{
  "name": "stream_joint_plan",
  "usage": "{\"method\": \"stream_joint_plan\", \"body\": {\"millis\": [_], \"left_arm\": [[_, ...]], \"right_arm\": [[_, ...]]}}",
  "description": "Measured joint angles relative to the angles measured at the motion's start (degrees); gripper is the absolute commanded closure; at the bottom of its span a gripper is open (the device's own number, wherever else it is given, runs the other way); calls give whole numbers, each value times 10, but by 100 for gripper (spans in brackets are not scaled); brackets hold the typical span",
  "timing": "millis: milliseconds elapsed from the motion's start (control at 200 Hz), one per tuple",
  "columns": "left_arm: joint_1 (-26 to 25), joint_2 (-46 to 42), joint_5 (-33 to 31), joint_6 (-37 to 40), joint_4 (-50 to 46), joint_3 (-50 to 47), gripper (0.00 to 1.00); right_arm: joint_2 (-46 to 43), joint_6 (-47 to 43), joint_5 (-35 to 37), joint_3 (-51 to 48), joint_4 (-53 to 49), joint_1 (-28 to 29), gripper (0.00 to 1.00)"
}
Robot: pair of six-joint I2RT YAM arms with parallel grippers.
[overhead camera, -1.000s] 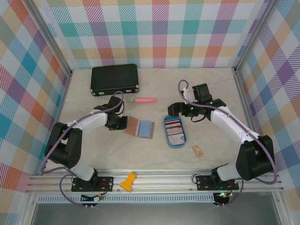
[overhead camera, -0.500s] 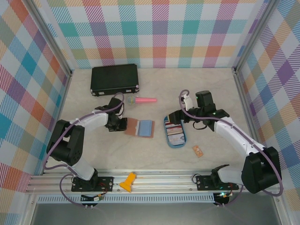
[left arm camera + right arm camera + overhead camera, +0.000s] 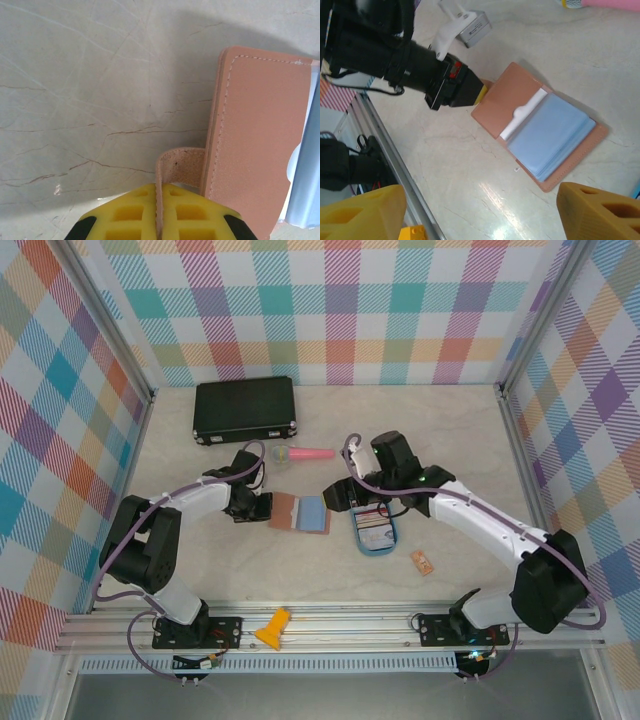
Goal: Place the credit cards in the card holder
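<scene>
Left hand (image 3: 159, 220): pinching holder (image 3: 252, 130) by its tab.
Right hand (image 3: 480, 212): hovering spread over holder.
Cards (image 3: 375, 530): lying in tray (image 3: 374, 552), right of holder.

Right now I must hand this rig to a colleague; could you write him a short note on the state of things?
Left gripper: shut on the strap of the card holder.
Right gripper: open, empty, hovers by the card holder, which lies unfolded on the table.
Credit cards: in the blue tray.
Done: holder open and held.
Left: pick up the cards and slide them into the holder; none clearly inserted yet.
</scene>
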Motion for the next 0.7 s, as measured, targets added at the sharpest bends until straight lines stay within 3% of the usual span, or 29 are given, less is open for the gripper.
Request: {"method": "stream_joint_plan", "body": {"millis": [150, 695], "left_arm": [[0, -9, 7, 0, 0, -10, 93], [0, -15, 25, 0, 11, -10, 95]], "right_arm": [[27, 37, 21, 9, 5, 15, 23], [223, 180, 91, 103, 9, 90, 26]]}}
